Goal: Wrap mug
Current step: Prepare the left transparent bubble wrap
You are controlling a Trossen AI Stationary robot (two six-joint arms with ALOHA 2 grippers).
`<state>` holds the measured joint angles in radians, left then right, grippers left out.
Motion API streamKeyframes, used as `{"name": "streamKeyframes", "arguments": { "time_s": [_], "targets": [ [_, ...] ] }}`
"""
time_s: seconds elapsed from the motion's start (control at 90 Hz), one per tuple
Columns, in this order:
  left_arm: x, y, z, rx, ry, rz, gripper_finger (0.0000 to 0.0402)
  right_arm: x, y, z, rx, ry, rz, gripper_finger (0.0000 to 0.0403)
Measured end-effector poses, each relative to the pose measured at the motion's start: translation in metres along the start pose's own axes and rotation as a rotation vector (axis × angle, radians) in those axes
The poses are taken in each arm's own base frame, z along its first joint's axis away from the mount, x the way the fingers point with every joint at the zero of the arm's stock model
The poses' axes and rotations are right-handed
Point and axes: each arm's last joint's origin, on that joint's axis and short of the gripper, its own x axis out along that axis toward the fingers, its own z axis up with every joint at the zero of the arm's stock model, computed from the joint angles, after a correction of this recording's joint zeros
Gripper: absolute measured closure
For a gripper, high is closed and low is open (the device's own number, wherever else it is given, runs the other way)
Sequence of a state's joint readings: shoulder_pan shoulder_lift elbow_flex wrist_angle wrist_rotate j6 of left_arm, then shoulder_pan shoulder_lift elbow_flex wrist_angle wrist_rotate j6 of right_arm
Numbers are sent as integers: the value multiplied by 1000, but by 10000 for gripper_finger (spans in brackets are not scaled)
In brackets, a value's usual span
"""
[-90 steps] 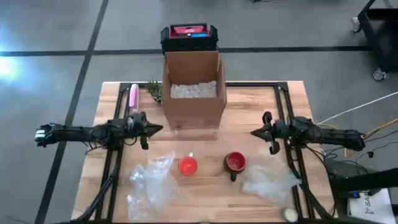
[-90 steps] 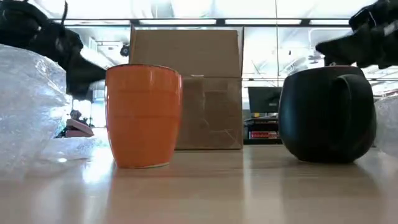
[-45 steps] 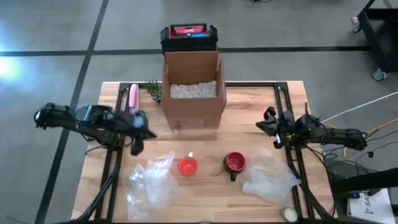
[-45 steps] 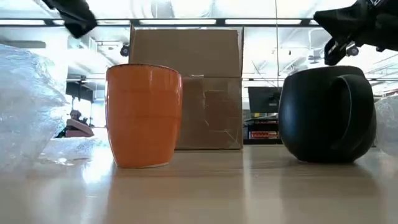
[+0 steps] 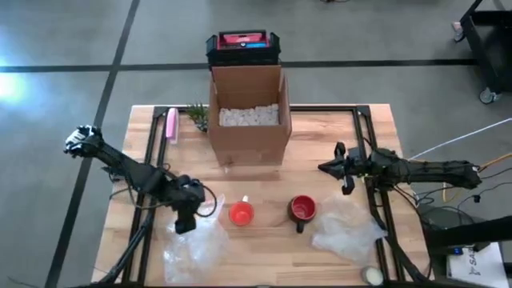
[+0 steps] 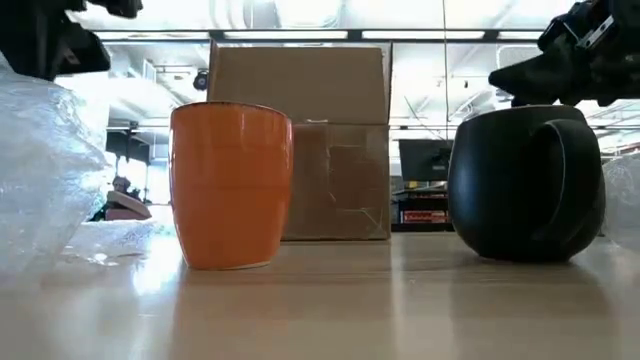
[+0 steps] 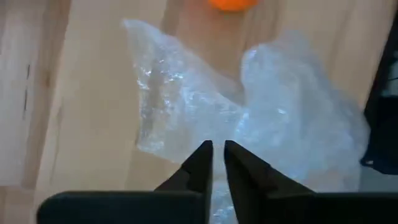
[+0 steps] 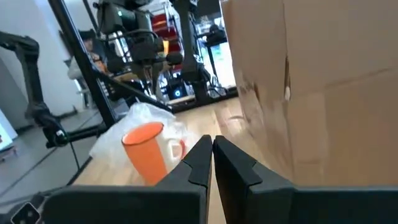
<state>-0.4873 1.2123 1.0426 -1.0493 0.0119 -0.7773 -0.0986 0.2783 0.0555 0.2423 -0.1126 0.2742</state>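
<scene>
Cup (image 5: pixel 241 213) left of mug (image 5: pixel 302 210), box (image 5: pixel 248 120) behind both, wrap sheets (image 5: pixel 194 237) flanking

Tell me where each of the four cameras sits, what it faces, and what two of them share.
High view: overhead, straight down on table, box, both arms.
Low view: table height, level past orange cup and black mug; arms at top corners.
Left wrist view: down on bubble wrap; left gripper nearly shut.
Right wrist view: across table at orange cup, box; right gripper shut.
Shared: the orange cup shows in all four.
</scene>
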Motion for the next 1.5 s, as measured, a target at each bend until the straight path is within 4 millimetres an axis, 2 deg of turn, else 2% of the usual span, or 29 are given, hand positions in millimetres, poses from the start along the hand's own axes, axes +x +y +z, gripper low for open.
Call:
{"name": "streamKeyframes", "arguments": {
  "time_s": [0.122,0.256,0.344,0.444,0.533,0.611,0.689,0.756,0.789,0.833,0.978,1.233,1.389,1.5],
  "targets": [
    [-7,2,3,-21,-41,-41,271,0,1,0,1,6,26,400],
    [-8,-5,6,-47,-101,-182,198,0,2,5,1,6,33,400],
    [4,-6,3,-45,-87,-188,164,0,4,9,-31,14,34,401],
    [31,-1,-4,-42,-16,-139,150,1,4,10,-51,30,31,401],
    [53,-5,-4,-32,15,-241,161,3,3,9,-42,53,30,401],
    [62,-11,2,-20,4,-369,195,5,2,6,-28,85,24,401],
    [67,-12,4,-26,18,-367,260,7,1,2,-24,120,15,401],
    [66,-10,2,-10,52,-323,335,10,0,1,-35,127,10,401],
    [63,-9,2,-1,68,-301,367,12,0,1,-42,127,6,401],
    [57,-9,3,7,68,-260,385,16,0,2,-47,144,2,401],
    [19,-8,11,47,25,-121,397,31,2,16,-58,184,-3,401],
    [-61,-7,23,127,-232,-34,401,76,10,63,-247,195,20,401],
    [-93,-4,22,177,-364,5,401,107,14,90,-330,176,28,400],
    [-113,-1,21,223,-471,52,401,132,14,101,-364,189,29,394]
  ]
}}
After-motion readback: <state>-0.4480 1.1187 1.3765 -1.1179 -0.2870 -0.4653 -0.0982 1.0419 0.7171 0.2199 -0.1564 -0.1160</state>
